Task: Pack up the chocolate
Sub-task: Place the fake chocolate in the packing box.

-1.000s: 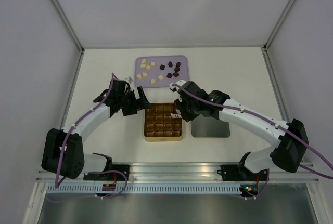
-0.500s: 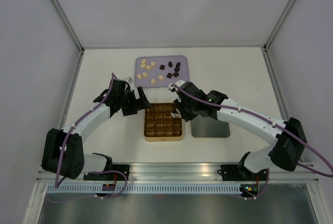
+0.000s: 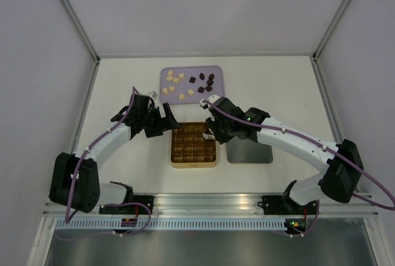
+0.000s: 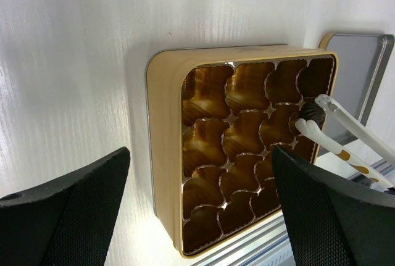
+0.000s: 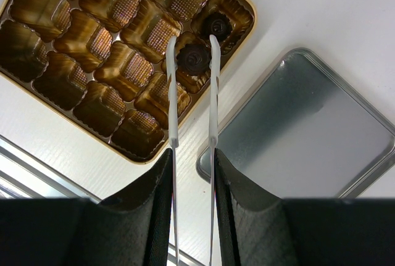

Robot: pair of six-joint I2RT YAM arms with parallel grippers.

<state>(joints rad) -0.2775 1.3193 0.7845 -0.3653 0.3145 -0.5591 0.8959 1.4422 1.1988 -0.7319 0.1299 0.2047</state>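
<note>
Cream chocolate pieces [image 3: 174,81] and dark chocolate pieces [image 3: 205,83] lie on a lilac tray [image 3: 217,72] at the back. The gold gridded tin [image 3: 194,145] sits in the middle. My right gripper [image 3: 214,133] [image 5: 192,161] is shut on metal tweezers [image 5: 192,93]. Their tips pinch a dark chocolate [image 5: 193,58] over a cell at the tin's right edge. Another dark chocolate [image 5: 216,26] sits in the corner cell beside it. My left gripper [image 3: 162,121] [image 4: 197,198] is open and empty, just left of the tin [image 4: 165,155].
The tin's grey metal lid [image 3: 249,150] [image 5: 308,136] lies flat right of the tin. The other tin cells [image 5: 99,108] show bare gold liners. The table's near rail runs just below the tin.
The right arm has shifted very slightly over the tin's right edge with the tweezers. The left arm has not moved.
</note>
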